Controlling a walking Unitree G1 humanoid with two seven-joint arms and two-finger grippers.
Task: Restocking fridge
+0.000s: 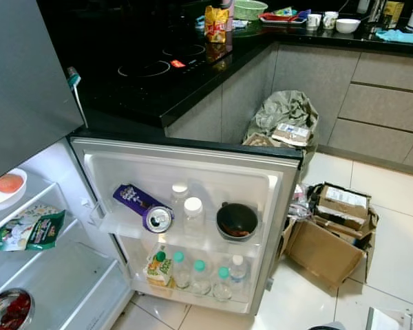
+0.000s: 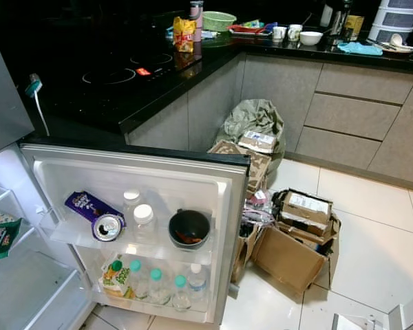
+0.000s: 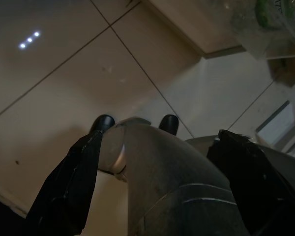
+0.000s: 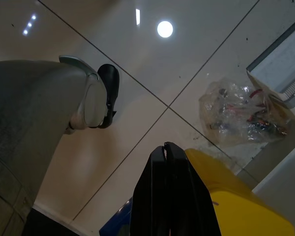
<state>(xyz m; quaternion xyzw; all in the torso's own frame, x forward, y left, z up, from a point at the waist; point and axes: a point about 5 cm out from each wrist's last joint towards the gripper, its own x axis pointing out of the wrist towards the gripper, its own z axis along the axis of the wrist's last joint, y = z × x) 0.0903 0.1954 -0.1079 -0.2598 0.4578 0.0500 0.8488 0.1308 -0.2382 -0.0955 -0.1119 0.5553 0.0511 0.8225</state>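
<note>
The fridge door (image 1: 193,161) stands wide open before me. Its upper door shelf holds a purple snack packet (image 1: 132,198), a can on its side (image 1: 157,219), two white-capped bottles (image 1: 193,218) and a black bowl (image 1: 237,221). Several small water bottles (image 1: 201,278) and a juice carton (image 1: 158,267) fill the lower door shelf. Inside the fridge at the left are a white bowl (image 1: 5,187), a green packet (image 1: 31,229) and a bowl of red food (image 1: 7,311). My left gripper (image 3: 161,136) hangs open over the floor beside my leg. My right gripper (image 4: 164,147) hangs shut and empty.
A black induction hob (image 1: 151,69) tops the counter behind the door, with a yellow packet (image 1: 215,24) and cups (image 1: 328,20) further back. Cardboard boxes (image 1: 334,230) and a stuffed bag (image 1: 283,117) crowd the tiled floor right of the door. A yellow object (image 4: 246,211) and a plastic bag (image 4: 236,115) lie below my right gripper.
</note>
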